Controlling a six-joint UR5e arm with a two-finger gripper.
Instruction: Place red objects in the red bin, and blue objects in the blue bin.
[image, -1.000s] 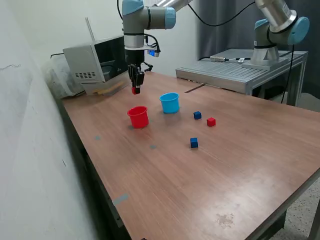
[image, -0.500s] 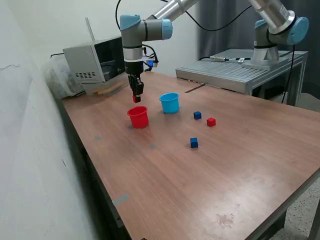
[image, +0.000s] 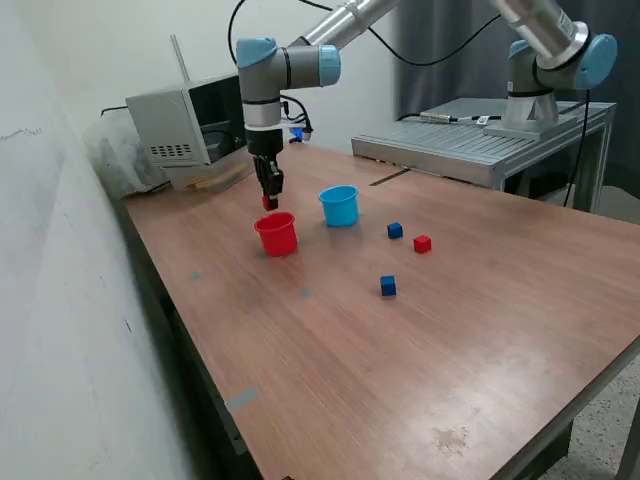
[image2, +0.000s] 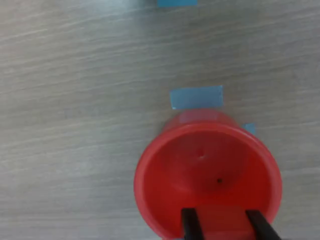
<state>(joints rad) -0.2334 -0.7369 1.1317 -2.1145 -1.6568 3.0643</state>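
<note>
The worktop (image: 420, 340) is a brown wood-grain surface set against a pale wall, with a grey box-shaped appliance (image: 185, 125) at its far corner and a second robot arm (image: 550, 55) on a metal stand behind.

The pincer (image: 269, 196) hangs directly above the red cup (image: 276, 234), with its fingers pointing down. It is closed on a red cube (image: 268, 202), held between the fingertips just over the cup's rim. In the wrist view, the red cup (image2: 207, 177) is seen from above with its open mouth below the two dark fingers (image2: 189, 225); the red cube (image2: 219, 222) sits between them.

The light blue cup (image: 340, 205) stands upright near the red cup, toward the exterior view's right. Further to that side, a dark blue cube (image: 395, 231) and a second red cube (image: 422, 243) lie close together on the worktop. Another dark blue cube (image: 388, 286) lies apart from them, nearer the camera.

Small blue tape patches (image2: 196, 97) are stuck to the worktop beside the red cup.
</note>
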